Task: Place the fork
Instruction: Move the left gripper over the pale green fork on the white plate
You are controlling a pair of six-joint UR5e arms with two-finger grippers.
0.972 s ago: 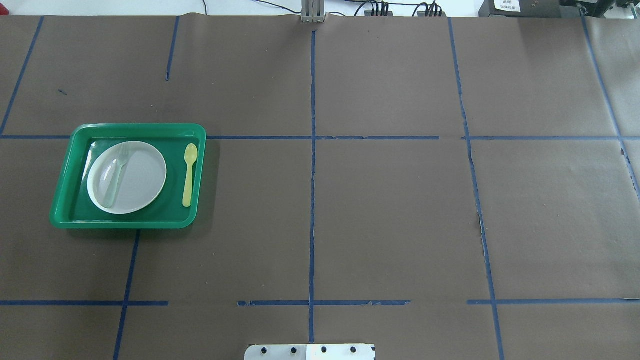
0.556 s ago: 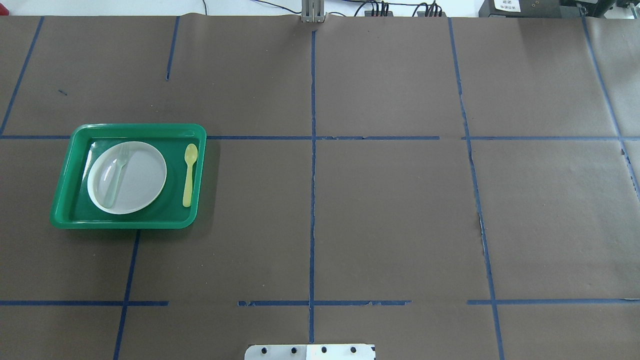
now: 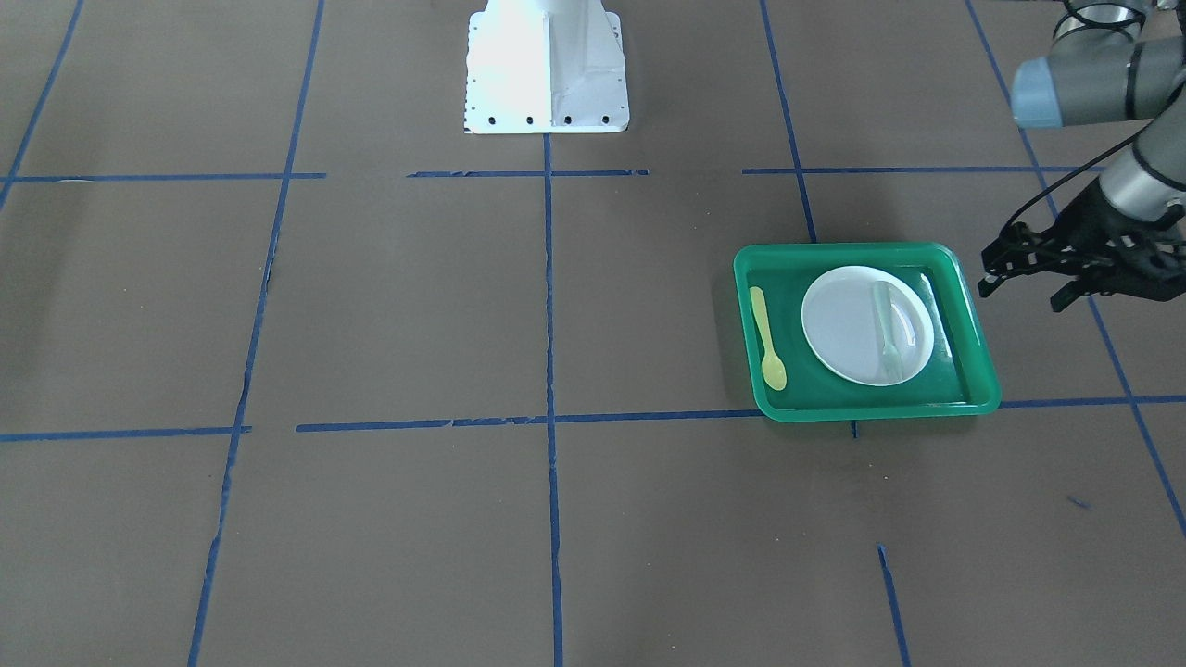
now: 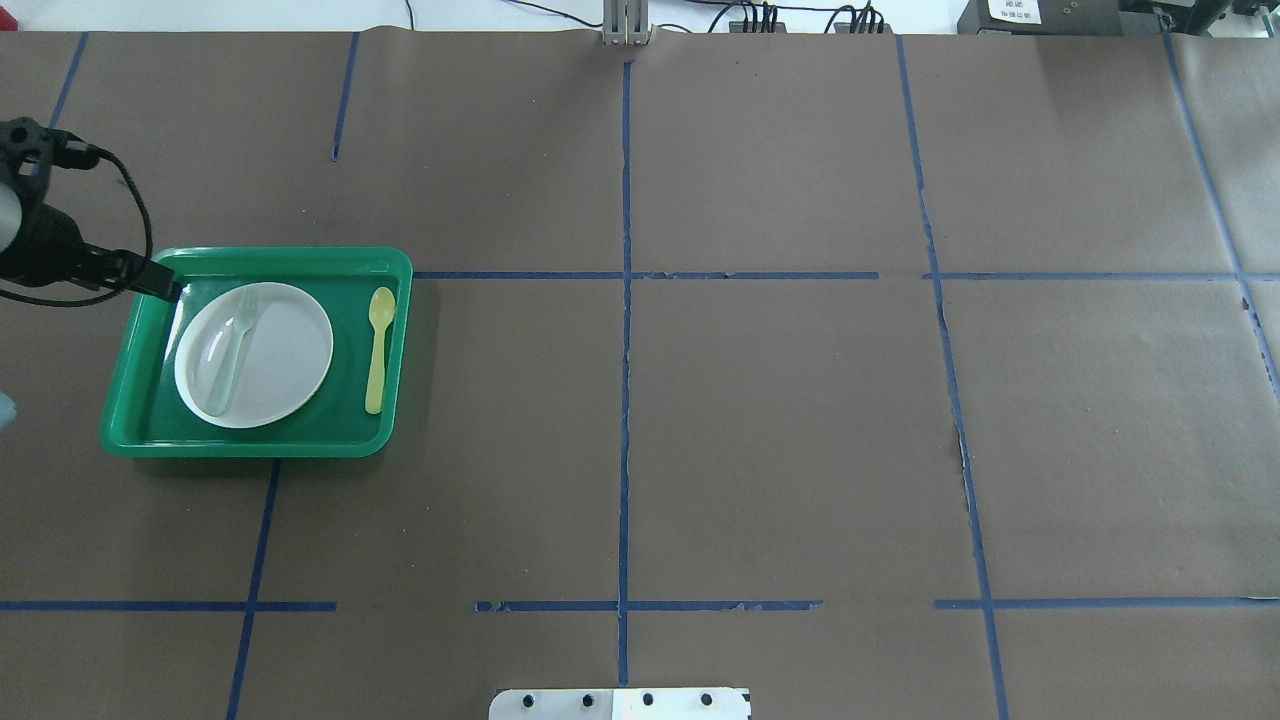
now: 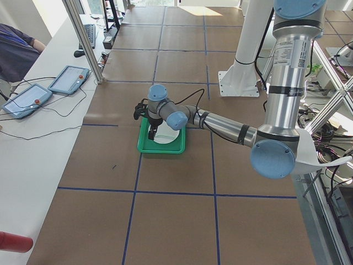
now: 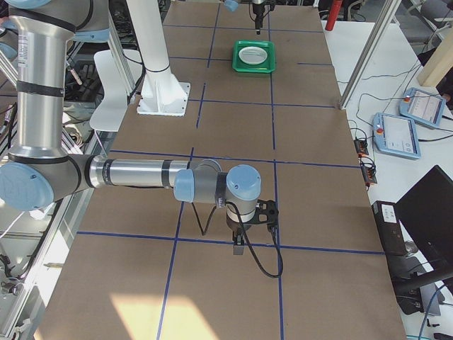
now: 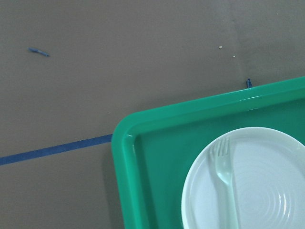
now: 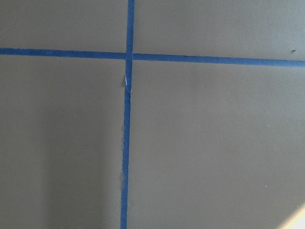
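My left claw hangs above the bench, over the far left corner of a green tray. Its two fingers are spread apart and there is nothing between them. The fork, pale and translucent, lies flat on a white plate that sits inside the tray. It is on the left part of the plate, with its tines pointing away from me and its handle reaching the plate's near edge. The claw is near the fork but clear of it. A yellow spoon lies on the tray floor just right of the plate, its bowl also pointing away from me. My right claw hangs high over bare brown bench crossed by blue tape lines, well apart from the tray. I cannot tell how wide its fingers are.
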